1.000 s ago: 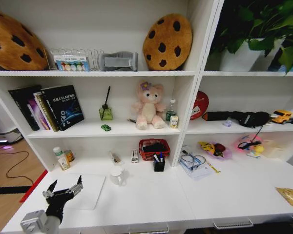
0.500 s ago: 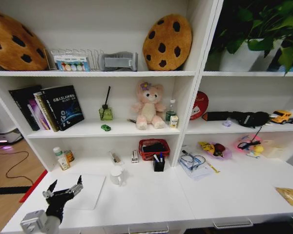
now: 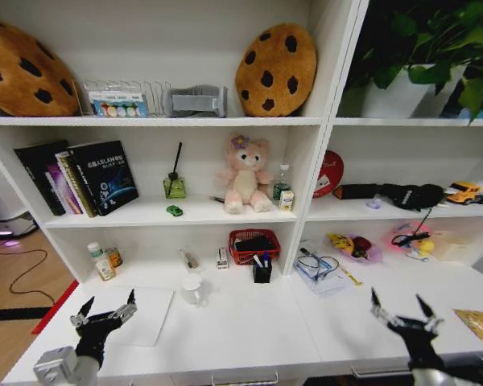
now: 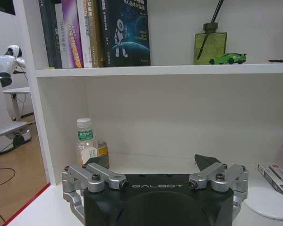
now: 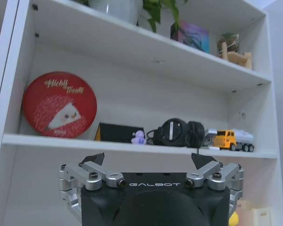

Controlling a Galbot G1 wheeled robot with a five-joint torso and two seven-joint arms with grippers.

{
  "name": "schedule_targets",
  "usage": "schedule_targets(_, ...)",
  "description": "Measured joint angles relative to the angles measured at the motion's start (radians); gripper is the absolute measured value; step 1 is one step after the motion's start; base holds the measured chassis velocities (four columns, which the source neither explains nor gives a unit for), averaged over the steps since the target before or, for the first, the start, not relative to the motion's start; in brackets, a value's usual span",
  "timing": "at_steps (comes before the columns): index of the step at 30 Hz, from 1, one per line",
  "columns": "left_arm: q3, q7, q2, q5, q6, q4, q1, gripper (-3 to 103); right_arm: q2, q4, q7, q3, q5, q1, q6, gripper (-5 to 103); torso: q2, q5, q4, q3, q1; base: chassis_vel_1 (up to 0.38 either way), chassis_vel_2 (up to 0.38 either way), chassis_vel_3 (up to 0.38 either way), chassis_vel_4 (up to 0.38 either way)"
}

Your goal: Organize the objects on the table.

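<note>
- The left gripper (image 3: 105,315) hangs over the table's (image 3: 249,338) front-left corner with its fingers spread wide and nothing between them, well above the table and its flat white mat (image 3: 141,314).
- The right gripper (image 3: 402,318) sits over the table's front edge toward the right end, likewise splayed wide and empty.
- The tan packet (image 3: 476,322) lies flat near the table's right edge, close to the right gripper. It looks light, thin and crinkly, so it would likely slide if pushed; a pinch across one raised edge seems the safest hold.
- The tiny green toy car (image 3: 175,211) stands on the middle shelf's front part, beside a green diffuser bottle (image 3: 175,186). It appears small, hard and light, and may roll on its wheels; gripping across its body sides should suit it.
- The pens (image 3: 262,260) stand upright in a black holder (image 3: 262,273) toward the table's back edge; they are slim, stiff and probably slippery, best taken mid-barrel.
</note>
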Motion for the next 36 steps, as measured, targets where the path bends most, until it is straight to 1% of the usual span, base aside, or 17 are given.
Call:
schedule_targets(2, 0.000, 0.000, 0.000, 0.000, 0.000, 0.000, 0.000, 100, 0.001, 0.007, 0.008, 0.000, 0.007, 0.002, -0.003, 100, 0.000, 0.0000, -0.0002, 0.000, 0.000, 0.000, 0.000, 0.000, 0.000)
schedule_targets(6, 0.000, 0.000, 0.000, 0.000, 0.000, 0.000, 0.000, 100, 0.025, 0.001, 0.010, 0.000, 0.011, -0.008, 0.010, 100, -0.003, 0.0000, -0.0004, -0.001, -0.001, 0.000, 0.000, 0.000, 0.000)
schedule_targets(8, 0.000, 0.000, 0.000, 0.000, 0.000, 0.000, 0.000, 100, 0.041, -0.003, 0.009, 0.000, 0.012, -0.017, 0.019, 100, -0.017, 0.0000, -0.0004, -0.008, -0.007, 0.000, 0.000, 0.000, 0.000)
schedule_targets(9, 0.000, 0.000, 0.000, 0.000, 0.000, 0.000, 0.000, 100, 0.041, -0.003, 0.009, 0.000, 0.012, -0.017, 0.019, 100, -0.017, 0.0000, -0.0004, -0.008, -0.007, 0.000, 0.000, 0.000, 0.000)
schedule_targets(11, 0.000, 0.000, 0.000, 0.000, 0.000, 0.000, 0.000, 100, 0.049, -0.003, 0.007, 0.001, 0.014, -0.022, 0.024, 100, -0.035, 0.0000, -0.0004, -0.018, -0.016, 0.000, 0.000, 0.000, 0.000)
schedule_targets(13, 0.000, 0.000, 0.000, 0.000, 0.000, 0.000, 0.000, 100, 0.050, -0.003, 0.006, 0.001, 0.014, -0.023, 0.026, 100, -0.039, 0.0000, -0.0005, -0.021, -0.018, 0.000, 0.000, 0.000, 0.000)
schedule_targets(14, 0.000, 0.000, 0.000, 0.000, 0.000, 0.000, 0.000, 100, 0.052, -0.004, 0.005, 0.000, 0.014, -0.023, 0.029, 100, -0.051, 0.0000, -0.0004, -0.027, -0.024, 0.000, 0.000, 0.000, 0.000)
schedule_targets(18, 0.000, 0.000, 0.000, 0.000, 0.000, 0.000, 0.000, 100, 0.051, -0.005, 0.003, -0.001, 0.011, -0.024, 0.036, 100, -0.063, -0.0001, -0.0003, -0.034, -0.029, 0.000, 0.000, 0.000, 0.000)
schedule_targets(21, 0.000, 0.000, 0.000, 0.000, 0.000, 0.000, 0.000, 100, 0.050, -0.009, 0.000, -0.001, 0.009, -0.025, 0.038, 100, -0.064, -0.0002, -0.0003, -0.034, -0.029, 0.000, 0.000, 0.000, 0.000)
schedule_targets(24, 0.000, 0.000, 0.000, 0.000, 0.000, 0.000, 0.000, 100, 0.051, -0.021, -0.006, -0.001, 0.005, -0.026, 0.044, 100, -0.054, -0.0001, -0.0004, -0.029, -0.025, 0.000, 0.000, 0.000, 0.000)
schedule_targets(27, 0.000, 0.000, 0.000, 0.000, 0.000, 0.000, 0.000, 100, 0.056, -0.027, -0.015, -0.007, -0.007, -0.027, 0.049, 100, -0.031, -0.0001, -0.0004, -0.016, -0.015, 0.000, 0.000, 0.000, 0.000)
schedule_targets(28, 0.000, 0.000, 0.000, 0.000, 0.000, 0.000, 0.000, 100, 0.056, -0.027, -0.015, -0.007, -0.007, -0.027, 0.049, 100, -0.031, -0.0001, -0.0004, -0.016, -0.015, 0.000, 0.000, 0.000, 0.000)
schedule_targets(30, 0.000, 0.000, 0.000, 0.000, 0.000, 0.000, 0.000, 100, 0.056, -0.031, -0.019, -0.015, -0.014, -0.024, 0.051, 100, -0.010, -0.0001, -0.0003, -0.005, -0.005, 0.000, 0.000, 0.000, 0.000)
schedule_targets(31, 0.000, 0.000, 0.000, 0.000, 0.000, 0.000, 0.000, 100, 0.056, -0.031, -0.019, -0.015, -0.014, -0.024, 0.051, 100, -0.010, -0.0001, -0.0003, -0.005, -0.005, 0.000, 0.000, 0.000, 0.000)
schedule_targets(32, 0.000, 0.000, 0.000, 0.000, 0.000, 0.000, 0.000, 100, 0.055, -0.031, -0.020, -0.019, -0.015, -0.023, 0.052, 100, 0.003, -0.0001, -0.0003, 0.002, 0.001, 0.000, 0.000, 0.000, 0.000)
schedule_targets(36, 0.000, 0.000, 0.000, 0.000, 0.000, 0.000, 0.000, 100, 0.052, -0.031, -0.020, -0.023, -0.013, -0.023, 0.059, 100, 0.019, -0.0001, -0.0005, 0.011, 0.008, 0.000, 0.000, 0.000, 0.000)
